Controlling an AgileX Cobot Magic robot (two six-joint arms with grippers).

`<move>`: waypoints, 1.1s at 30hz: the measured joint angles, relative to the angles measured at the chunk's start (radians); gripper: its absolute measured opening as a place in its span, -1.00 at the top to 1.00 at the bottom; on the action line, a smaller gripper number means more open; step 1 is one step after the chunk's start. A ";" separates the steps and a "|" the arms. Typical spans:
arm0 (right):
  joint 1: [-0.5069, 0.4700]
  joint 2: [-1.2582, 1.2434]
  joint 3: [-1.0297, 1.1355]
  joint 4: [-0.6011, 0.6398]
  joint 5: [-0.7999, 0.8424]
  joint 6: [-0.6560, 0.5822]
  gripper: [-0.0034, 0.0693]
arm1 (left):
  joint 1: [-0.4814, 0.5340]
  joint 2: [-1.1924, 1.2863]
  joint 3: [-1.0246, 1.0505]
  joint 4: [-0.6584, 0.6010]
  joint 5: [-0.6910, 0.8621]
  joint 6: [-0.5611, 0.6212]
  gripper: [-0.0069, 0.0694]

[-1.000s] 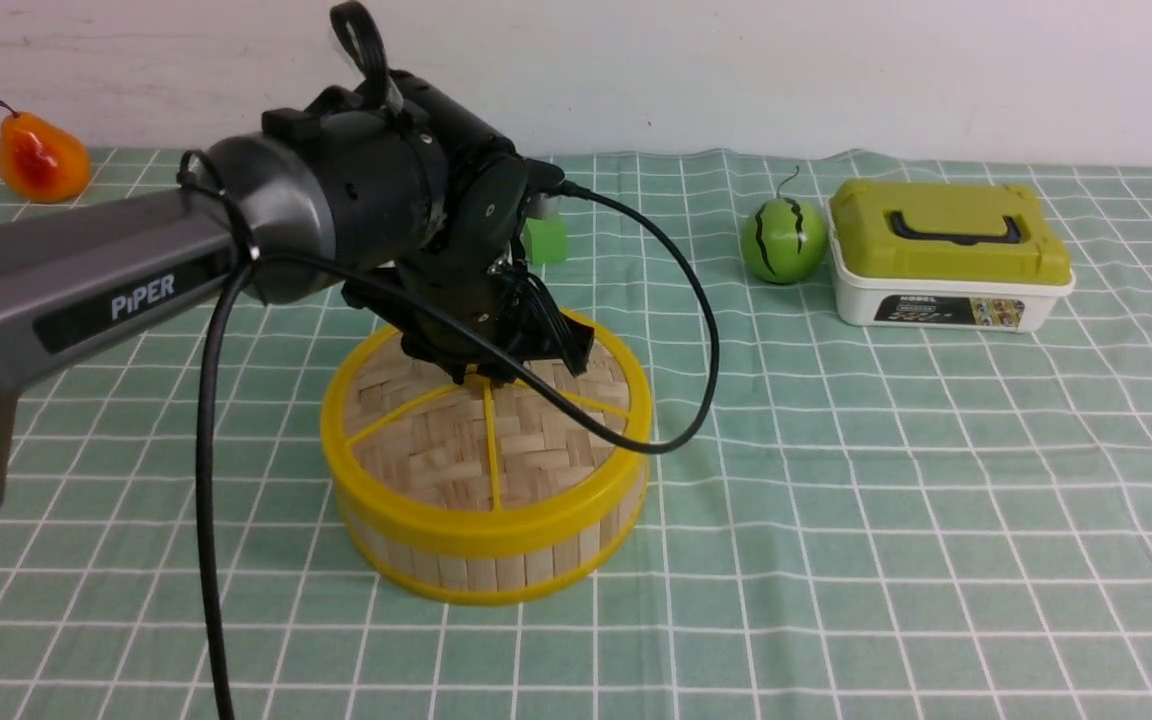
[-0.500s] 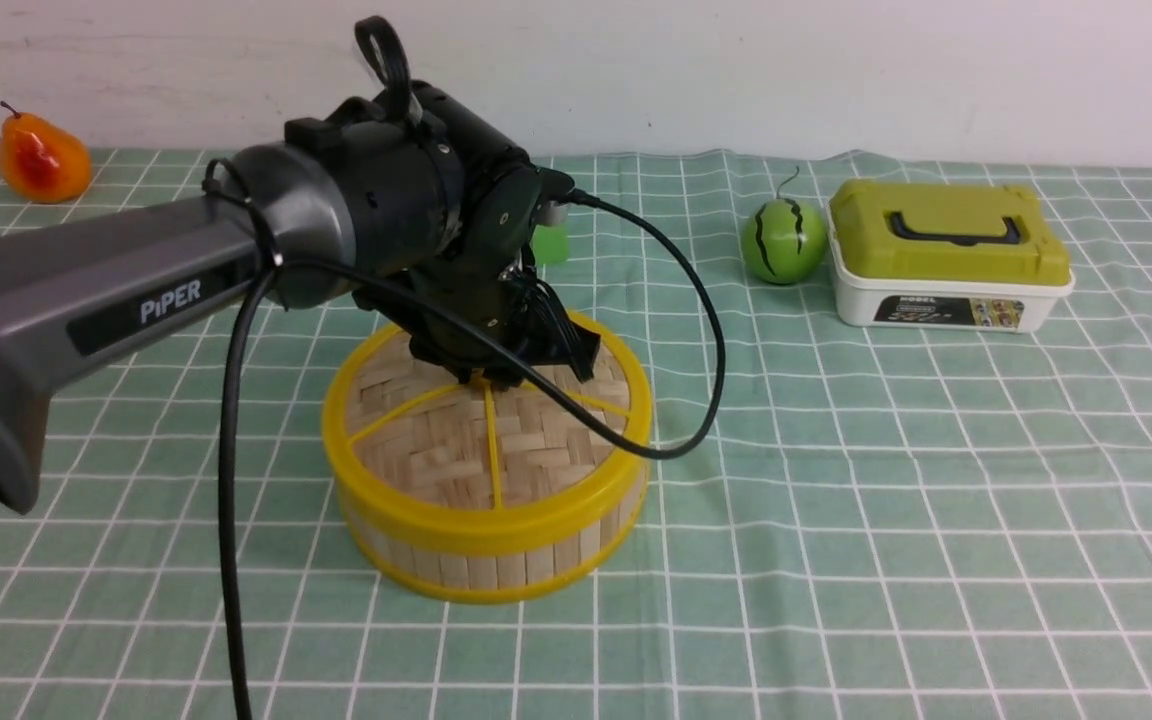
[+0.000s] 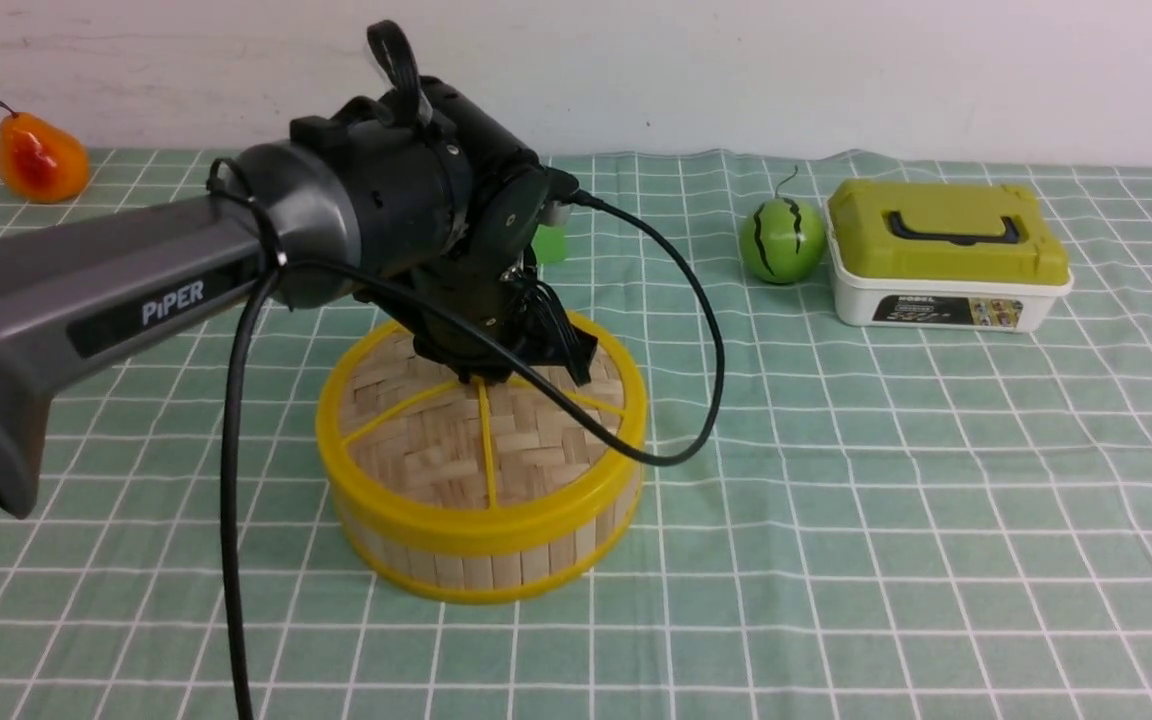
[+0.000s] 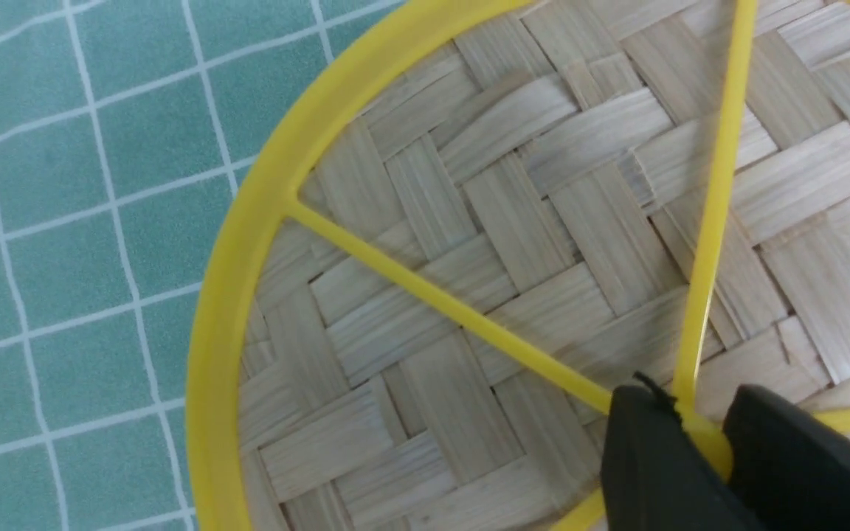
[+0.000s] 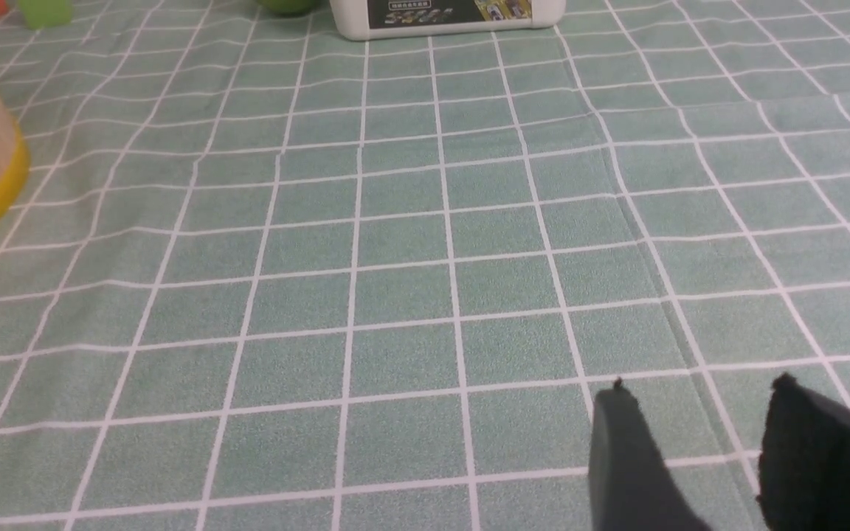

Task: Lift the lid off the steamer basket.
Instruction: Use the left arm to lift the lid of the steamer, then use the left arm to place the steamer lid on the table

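Left wrist view — left gripper [image 4: 696, 413] pinching lid [image 4: 513, 221] knob, woven lid, yellow rim and spokes, tablecloth off left.

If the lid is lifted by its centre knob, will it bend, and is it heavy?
Probably stiff: the lid has a thick yellow rim and spokes bracing the weave. Likely light: thin woven bamboo. Held only by the centre knob, it may tilt.

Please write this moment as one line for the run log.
phase: grasp | left hand: shut on lid centre knob | lid: on steamer basket | right hand: open, empty
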 joint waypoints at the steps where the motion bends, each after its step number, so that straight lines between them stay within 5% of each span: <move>1: 0.000 0.000 0.000 0.000 0.000 0.000 0.24 | 0.000 -0.003 0.000 0.000 0.007 0.000 0.53; 15: 0.000 0.000 0.000 0.000 0.000 0.000 0.24 | 0.040 -0.301 -0.112 0.142 0.329 0.037 0.53; 23: 0.000 0.000 0.000 0.000 0.000 0.000 0.24 | 0.327 -0.388 0.056 0.073 0.328 -0.021 0.53; 28: 0.000 0.000 0.000 0.000 0.000 0.000 0.24 | 0.500 -0.389 0.328 -0.013 0.217 -0.076 0.53; 33: 0.000 0.000 0.000 0.000 0.000 0.000 0.24 | 0.518 -0.377 0.532 -0.066 -0.054 -0.149 0.53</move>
